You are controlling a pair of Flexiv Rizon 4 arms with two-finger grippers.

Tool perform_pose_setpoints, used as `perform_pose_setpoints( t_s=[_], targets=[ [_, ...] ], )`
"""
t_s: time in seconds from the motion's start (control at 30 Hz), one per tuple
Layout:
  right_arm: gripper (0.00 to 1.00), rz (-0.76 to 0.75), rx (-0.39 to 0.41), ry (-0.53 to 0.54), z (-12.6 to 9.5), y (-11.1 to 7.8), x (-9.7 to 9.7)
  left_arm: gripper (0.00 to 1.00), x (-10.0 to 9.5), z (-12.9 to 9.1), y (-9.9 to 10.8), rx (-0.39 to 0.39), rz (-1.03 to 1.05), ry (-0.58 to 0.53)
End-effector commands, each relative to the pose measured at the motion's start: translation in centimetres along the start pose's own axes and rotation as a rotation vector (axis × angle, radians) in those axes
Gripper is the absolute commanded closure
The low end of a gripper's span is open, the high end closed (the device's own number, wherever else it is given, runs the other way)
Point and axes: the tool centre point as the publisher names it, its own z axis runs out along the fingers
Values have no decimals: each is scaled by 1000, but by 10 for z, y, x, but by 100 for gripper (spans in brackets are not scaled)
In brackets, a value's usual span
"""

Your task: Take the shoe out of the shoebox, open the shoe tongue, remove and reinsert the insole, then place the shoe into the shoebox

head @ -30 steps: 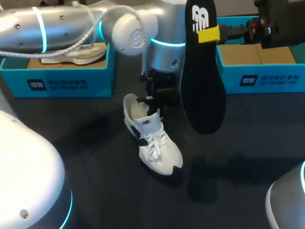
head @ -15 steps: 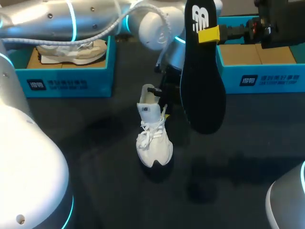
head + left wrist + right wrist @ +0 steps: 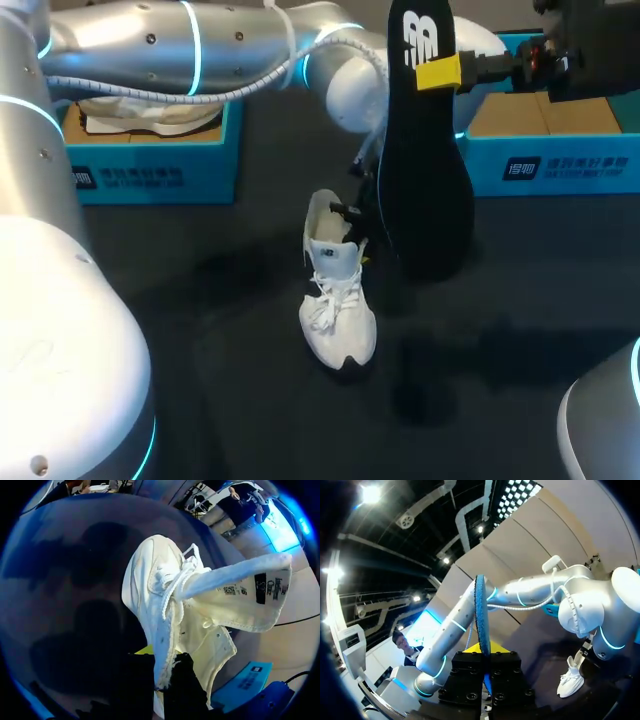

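Observation:
A white shoe (image 3: pixel 338 300) stands on the dark table, toe toward the front edge. My left gripper (image 3: pixel 352 215) is shut on the side edge of its collar. In the left wrist view the shoe (image 3: pixel 155 590) runs out ahead of that gripper (image 3: pixel 165 672), its tongue (image 3: pixel 240 595) pulled out to one side. My right gripper (image 3: pixel 438 73) is shut on the upper part of a black insole (image 3: pixel 425 170), which hangs upright above the table just right of the shoe. The right wrist view shows the insole (image 3: pixel 481 615) edge-on between that gripper's (image 3: pixel 485 662) fingers, with the shoe (image 3: pixel 570 677) far below.
A teal shoebox (image 3: pixel 150 175) at the back left holds another pale shoe (image 3: pixel 150 112). A second teal shoebox (image 3: pixel 560 165) stands at the back right. My left arm (image 3: pixel 200 50) spans the back of the table. Rounded robot bases (image 3: pixel 60 350) fill the front corners.
My left arm has swung to the right with the shoe, turning its toe from front-right to nearly straight at the front. The right gripper and insole have stayed put.

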Motion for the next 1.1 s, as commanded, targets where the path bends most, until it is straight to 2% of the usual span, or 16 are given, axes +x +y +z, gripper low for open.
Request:
perform_pose_setpoints(
  t_s=[0.03,0.2,0.23,0.27,0.3,0.63,0.87,1.1],
  targets=[
    [100,2,4,0,3,3,-1,100,-2,4,-5,-7,12,11],
    [100,2,4,0,3,3,-1,100,-5,9,-7,-14,16,25],
    [100,2,4,0,3,3,-1,93,-6,9,-7,-16,14,27],
    [100,2,4,0,3,3,-1,54,-6,9,-7,-8,10,29],
    [100,2,4,0,3,3,-1,0,-6,8,-7,3,18,28],
    [100,2,4,0,3,3,-1,0,8,-34,-9,45,-7,-109],
    [100,2,4,0,3,3,-1,0,23,-60,-3,78,-53,-290],
    [100,2,4,0,3,3,-1,0,40,-81,6,94,-76,-404]
  ],
)
